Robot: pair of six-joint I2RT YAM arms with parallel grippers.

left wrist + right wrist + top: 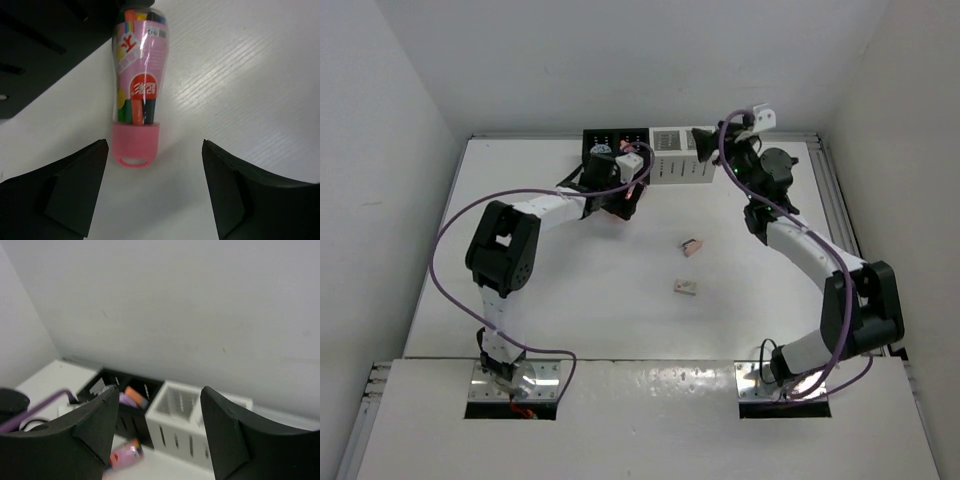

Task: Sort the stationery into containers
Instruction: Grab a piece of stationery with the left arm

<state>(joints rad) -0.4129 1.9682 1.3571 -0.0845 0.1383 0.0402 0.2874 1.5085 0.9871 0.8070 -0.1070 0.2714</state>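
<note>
Far edge: left gripper (154,147) gapes wide and right gripper (160,395) is part open; we judge an off-centre pinch could roll the pink tube (142,75) aside.

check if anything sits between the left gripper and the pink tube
Nothing visible does. In the left wrist view the pink tube lies on the table, cap end toward the open left gripper, with a gap on each side. The black organizer sits off to the upper left.

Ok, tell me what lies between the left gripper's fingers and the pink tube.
Nothing. In the left wrist view only bare table separates the fingers of the open left gripper from the pink tube.
</note>
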